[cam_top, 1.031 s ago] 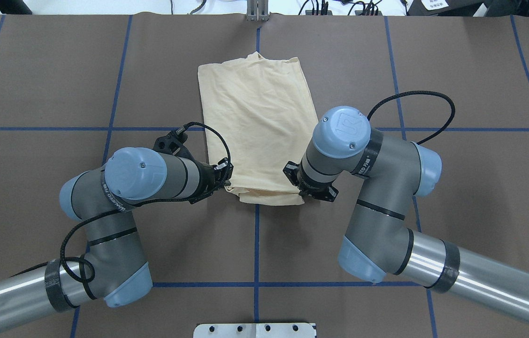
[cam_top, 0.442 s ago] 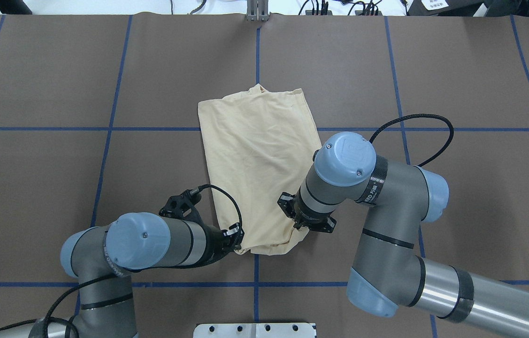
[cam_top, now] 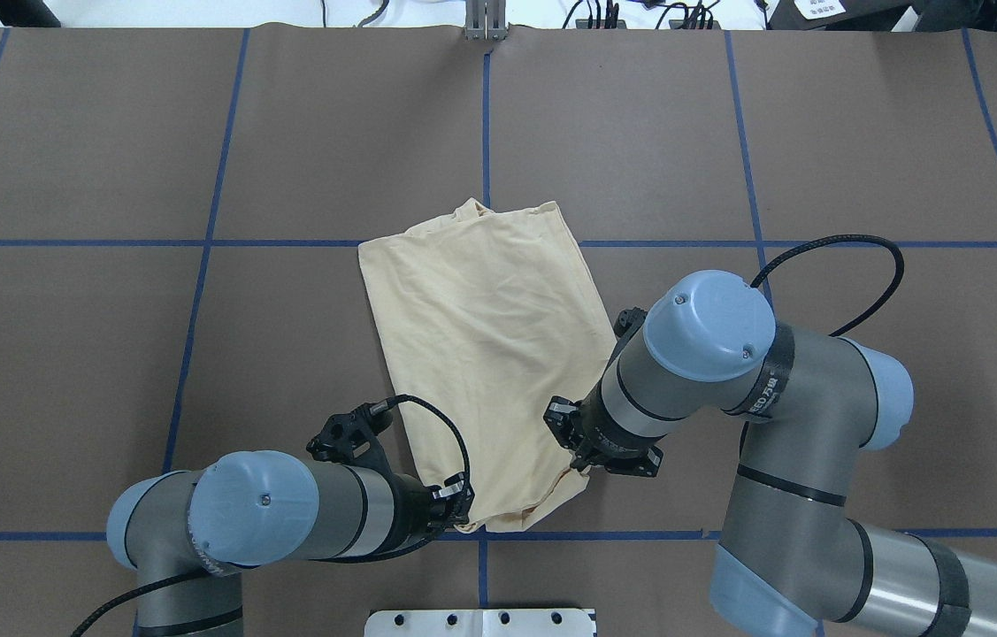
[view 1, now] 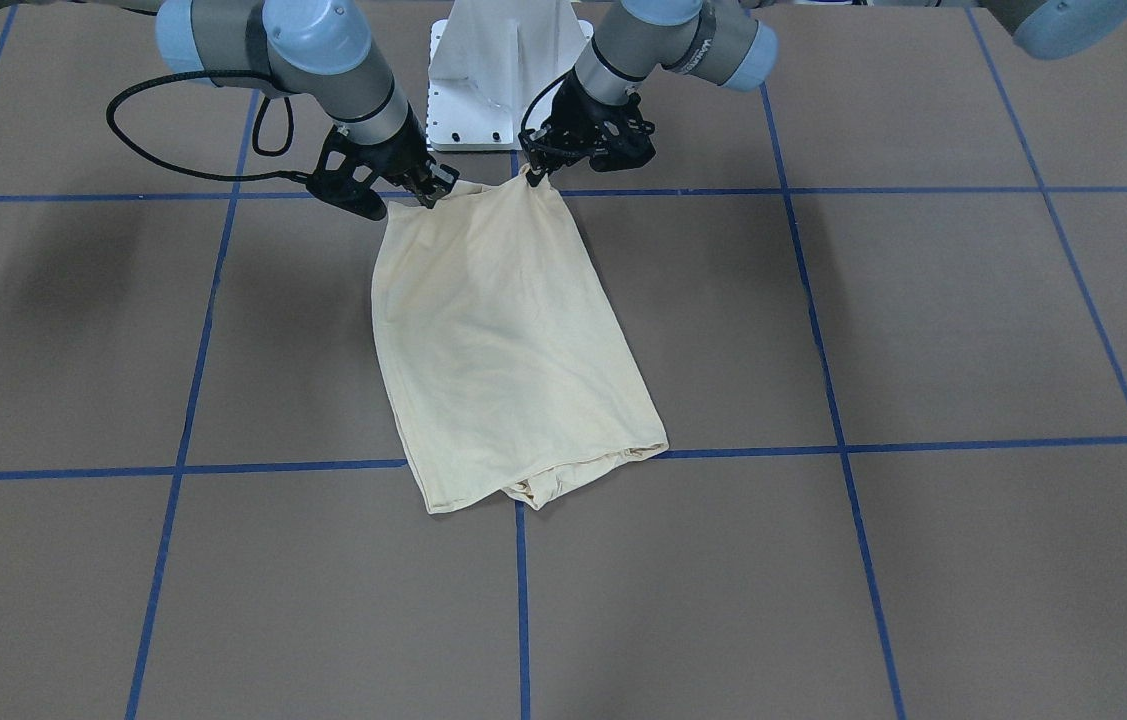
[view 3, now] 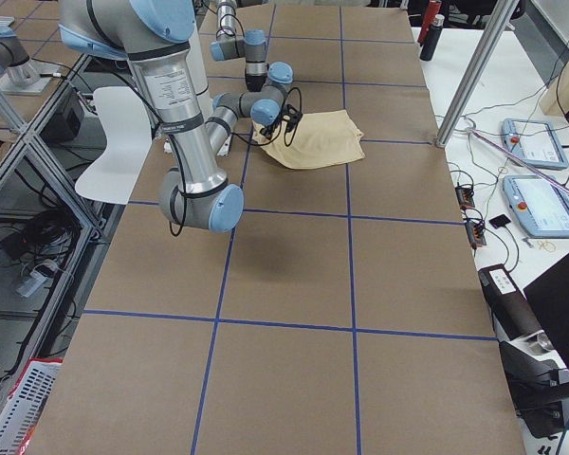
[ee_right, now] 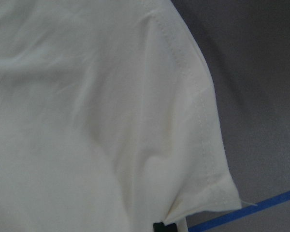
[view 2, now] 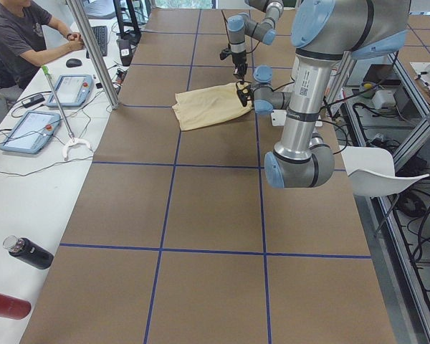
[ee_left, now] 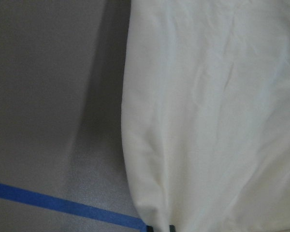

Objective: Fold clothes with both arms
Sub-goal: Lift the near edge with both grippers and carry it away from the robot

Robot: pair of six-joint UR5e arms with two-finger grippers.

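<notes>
A cream-yellow knit T-shirt, folded into a long panel with a plain face up, lies on the brown worktop. It sits midway between the left and right edges, nearer the robot's edge than the far one. Its far end, where a small fold of cloth juts out, rests on a blue tape line that runs across the worktop. Its near end is raised a little off the surface. The left gripper, black and two-fingered on a silver-tubed left arm, is clamped on the shirt's near-left corner. That corner is just above the tape line closest to the robot. The right gripper, on the right arm, is closed on the near-right corner. The right wrist view shows the stitched hem running down to its fingertips. In the front-facing view both corners are pinched and lifted just in front of the white metal base.
</notes>
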